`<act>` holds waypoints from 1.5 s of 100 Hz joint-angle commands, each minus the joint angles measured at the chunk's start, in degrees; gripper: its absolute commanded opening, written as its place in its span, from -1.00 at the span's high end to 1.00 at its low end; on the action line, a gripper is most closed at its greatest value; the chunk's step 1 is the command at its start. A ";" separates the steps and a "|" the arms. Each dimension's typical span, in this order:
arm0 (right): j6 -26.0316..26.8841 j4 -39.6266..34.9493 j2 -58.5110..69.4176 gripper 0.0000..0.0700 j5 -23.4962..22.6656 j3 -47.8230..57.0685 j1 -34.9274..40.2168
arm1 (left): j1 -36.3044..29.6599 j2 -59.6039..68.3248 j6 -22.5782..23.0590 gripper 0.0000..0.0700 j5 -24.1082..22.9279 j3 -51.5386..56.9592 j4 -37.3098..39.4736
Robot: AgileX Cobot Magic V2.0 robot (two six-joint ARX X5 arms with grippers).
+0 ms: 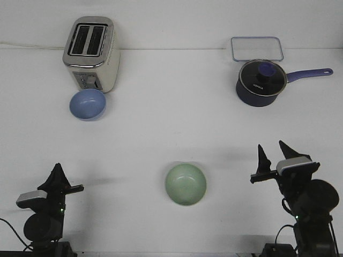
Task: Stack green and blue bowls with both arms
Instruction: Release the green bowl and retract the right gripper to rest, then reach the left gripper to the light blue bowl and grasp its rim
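A periwinkle blue bowl [88, 104] sits upright at the far left, just in front of the toaster. A pale mint green bowl [185, 183] sits upright near the front middle of the table. My left gripper [57, 175] is at the front left, well apart from both bowls, its fingers together in a point and holding nothing. My right gripper [276, 151] is at the front right, to the right of the green bowl, its two fingers spread apart and empty.
A silver and cream toaster [91, 53] stands at the back left, right behind the blue bowl. A dark navy saucepan [260, 82] with a glass lid and a long handle stands at the back right. A clear rectangular container [256, 48] lies behind it.
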 commanded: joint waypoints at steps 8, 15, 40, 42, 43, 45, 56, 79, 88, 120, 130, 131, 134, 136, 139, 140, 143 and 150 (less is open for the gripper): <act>0.09 2.62 -6.62 -0.22 2.99 -5.05 -0.04 | 0.11 0.04 -7.72 0.97 0.22 3.74 0.37; 0.04 2.08 -9.77 -0.22 4.24 -5.42 -0.07 | 0.11 1.01 -6.69 0.97 0.81 7.23 -2.58; 0.13 1.55 -10.56 -0.22 4.31 -5.44 0.24 | 0.13 19.43 -0.07 0.97 0.77 25.38 -13.79; 0.11 1.55 -10.56 -0.22 4.33 -5.44 0.31 | 0.13 21.77 1.03 0.97 0.74 27.19 -14.40; 0.11 1.55 -10.58 -0.22 4.35 -5.44 0.35 | 0.13 22.86 1.49 0.97 0.72 28.04 -14.69; 0.13 1.55 -10.58 -0.22 4.37 -5.44 0.42 | 0.11 25.11 2.51 0.97 0.70 29.83 -15.37; 0.13 1.60 -10.60 -0.22 4.31 -5.44 0.63 | 0.13 38.01 6.43 0.95 0.68 40.76 -20.50; 0.39 2.05 -10.62 -0.22 4.33 -5.44 1.46 | 0.17 60.92 7.54 -0.64 1.22 60.39 -30.12; 0.55 2.29 -10.62 -0.22 4.31 -5.44 1.73 | 0.31 68.19 7.72 -0.68 3.17 66.55 -33.46; 0.76 2.45 -11.10 -0.22 4.33 -5.44 2.71 | 4.59 92.06 7.74 -0.68 9.01 82.51 -40.37; 0.76 2.49 -11.45 -0.22 4.33 -5.44 3.15 | 6.14 97.98 7.72 -0.68 11.76 85.66 -41.18; 0.76 2.54 -11.45 -0.22 4.33 -5.44 3.19 | 6.27 98.53 7.72 -0.68 11.96 85.94 -41.22; 0.79 2.58 -11.47 -0.22 4.33 -5.44 3.28 | 6.60 99.93 7.72 -0.68 12.33 86.64 -41.22; 0.79 2.58 -11.47 -0.22 4.33 -5.44 3.32 | 6.73 100.89 7.72 -0.68 12.44 87.01 -41.11; 0.79 2.58 -11.47 -0.22 4.33 -5.44 3.41 | 6.88 102.31 7.74 -0.68 12.50 87.56 -40.96; 0.79 2.60 -11.47 -0.22 4.33 -5.44 3.45 | 6.93 102.82 7.74 -0.68 12.52 87.73 -40.85; 0.76 2.67 -11.47 -0.22 4.33 -5.44 3.56 | 6.99 104.06 7.78 -0.68 12.52 88.19 -40.65; 0.79 2.80 -11.47 -0.22 4.33 -5.44 3.80 | 7.04 107.19 7.80 -0.68 12.74 89.29 -39.89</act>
